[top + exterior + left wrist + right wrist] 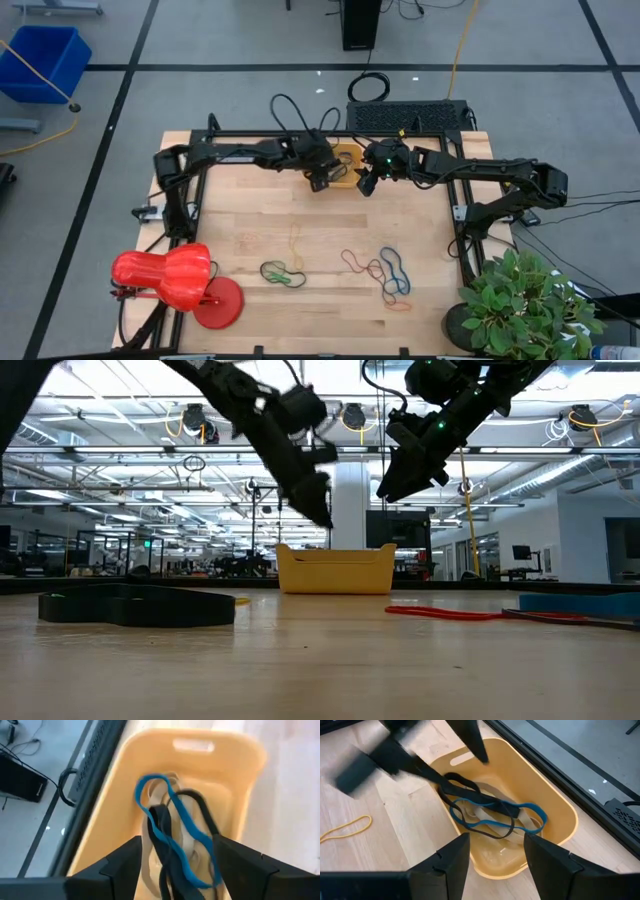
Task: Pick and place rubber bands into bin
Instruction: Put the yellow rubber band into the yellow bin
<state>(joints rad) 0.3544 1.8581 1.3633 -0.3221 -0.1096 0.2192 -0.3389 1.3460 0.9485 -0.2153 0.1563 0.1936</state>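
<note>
The orange-yellow bin (347, 156) stands on the table near the middle of its far edge. In it lie a blue band (175, 806), a black band (160, 822) and a tan band (485, 813). My left gripper (322, 180) hangs open above the bin's left side, and the bands show between its fingers (177, 845). My right gripper (367, 185) is open and empty above the bin's right near side (496, 840). More bands lie flat on the near half of the table: green and black (283, 273), tan (296, 240), red (360, 263), blue (393, 270) and orange (398, 300).
A red lamp-like thing (165, 278) with a round base (220, 303) stands at the near left corner. A potted plant (525, 305) stands at the near right corner. A black perforated box lies behind the bin. A blue crate (45, 60) stands on the floor at the far left.
</note>
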